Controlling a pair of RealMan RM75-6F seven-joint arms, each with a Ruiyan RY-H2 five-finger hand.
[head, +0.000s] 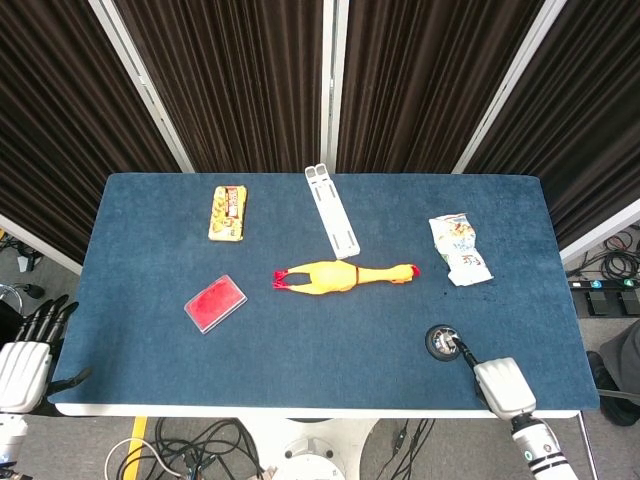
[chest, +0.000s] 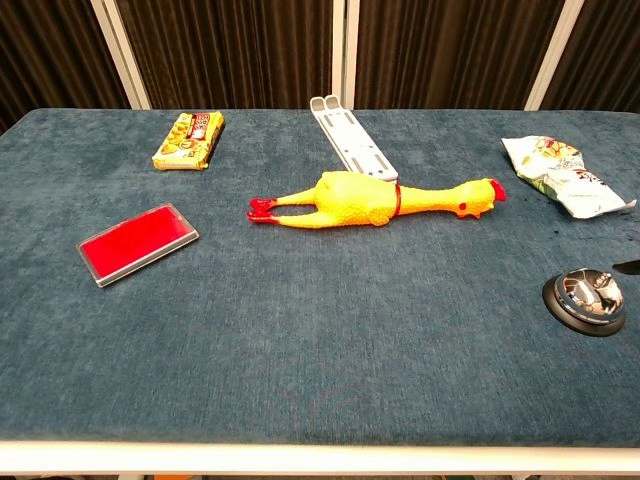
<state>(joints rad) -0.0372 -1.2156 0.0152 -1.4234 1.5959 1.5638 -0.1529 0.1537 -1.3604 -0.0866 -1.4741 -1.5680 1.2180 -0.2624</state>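
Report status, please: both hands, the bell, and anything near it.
Right hand beside the bell, fingers reaching over its top, holding nothing. Left hand off the table's left edge, empty. Snack bag lies beyond the bell.
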